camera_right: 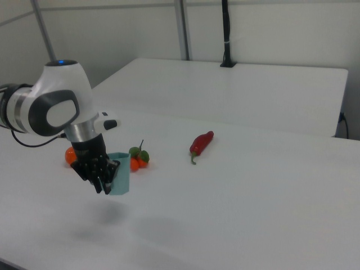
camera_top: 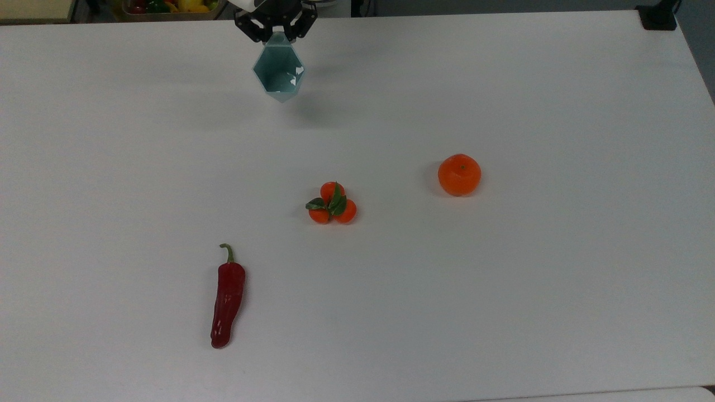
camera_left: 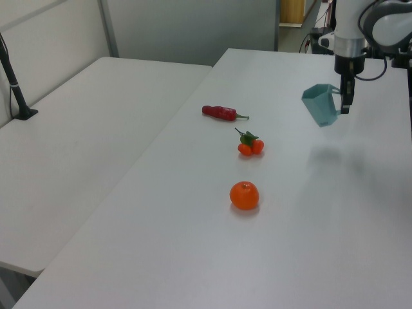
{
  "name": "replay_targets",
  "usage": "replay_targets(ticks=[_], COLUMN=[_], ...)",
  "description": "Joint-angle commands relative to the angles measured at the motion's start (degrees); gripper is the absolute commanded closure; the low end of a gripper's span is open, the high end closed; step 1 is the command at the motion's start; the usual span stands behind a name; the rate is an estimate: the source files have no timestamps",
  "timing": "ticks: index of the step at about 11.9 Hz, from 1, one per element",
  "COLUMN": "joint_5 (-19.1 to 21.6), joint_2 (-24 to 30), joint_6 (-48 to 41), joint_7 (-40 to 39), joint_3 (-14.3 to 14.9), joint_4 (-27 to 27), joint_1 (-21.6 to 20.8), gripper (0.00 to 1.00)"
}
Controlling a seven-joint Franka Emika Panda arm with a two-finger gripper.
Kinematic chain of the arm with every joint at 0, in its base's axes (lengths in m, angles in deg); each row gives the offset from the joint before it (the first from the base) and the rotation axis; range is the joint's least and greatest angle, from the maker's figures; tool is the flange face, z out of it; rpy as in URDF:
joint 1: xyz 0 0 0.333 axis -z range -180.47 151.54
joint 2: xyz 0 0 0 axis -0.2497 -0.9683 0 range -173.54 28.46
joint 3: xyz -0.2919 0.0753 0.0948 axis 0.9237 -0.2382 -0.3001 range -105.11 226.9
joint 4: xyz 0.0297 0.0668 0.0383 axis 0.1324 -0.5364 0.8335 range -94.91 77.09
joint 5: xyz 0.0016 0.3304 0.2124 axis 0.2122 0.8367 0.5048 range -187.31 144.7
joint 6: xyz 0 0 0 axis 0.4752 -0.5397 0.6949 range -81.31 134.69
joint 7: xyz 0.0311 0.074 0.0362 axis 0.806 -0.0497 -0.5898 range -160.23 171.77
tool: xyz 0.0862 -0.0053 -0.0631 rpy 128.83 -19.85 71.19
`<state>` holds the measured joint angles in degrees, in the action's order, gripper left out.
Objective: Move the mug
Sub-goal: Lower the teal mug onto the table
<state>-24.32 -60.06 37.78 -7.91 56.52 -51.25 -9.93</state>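
**Teal mug in the air, waiting for a soft landing**

Top view: the pale teal mug point(camera_top: 279, 72) hangs near the far edge of the white table point(camera_top: 503, 279), its mouth turned toward the camera so the inside shows. The gripper point(camera_top: 276, 28) pinches it at the handle side, dark fingers closed on it from above the top view's upper edge. A soft shadow lies on the table just to the top view's right of the mug, so it is clear of the surface. To set it down well, I'd judge the wrist should level the mug first, then lower it straight until the base sits flat before letting go. The red chili pepper point(camera_top: 227, 297), the cluster of small oranges point(camera_top: 332, 204) and the single orange point(camera_top: 459, 175) all lie well apart from it, so nothing crowds the spot below.

Left view: the mug point(camera_left: 321, 104) is plainly tilted, rim leaning to the left view's left, held aloft over open table. The gripper point(camera_left: 344, 96) comes down from a vertical white wrist just beside the mug.

Right view: the arm's rounded white joint sits above, and the wrist points down and slightly forward. The gripper point(camera_right: 100, 172) grips the mug point(camera_right: 119, 180) at its side, with its shadow on the table below.
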Motion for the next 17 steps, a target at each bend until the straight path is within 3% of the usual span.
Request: replay_targets(ticks=[1, 6, 15, 17], joint_5=[4.5, 6.4, 6.4, 6.4], joint_2=[1.7, -1.2, -7.1, -7.4], joint_6=[6.2, 14.5, 19.6, 19.5], joint_7=[-6.7, -8.6, -8.7, -8.7], joint_3=[0.9, 0.9, 0.9, 0.9], joint_4=[-5.1, -7.9, -7.8, -7.8], joint_1=[1.0, 1.4, 1.9, 1.9], gripper=[0.97, 0.97, 0.96, 0.91])
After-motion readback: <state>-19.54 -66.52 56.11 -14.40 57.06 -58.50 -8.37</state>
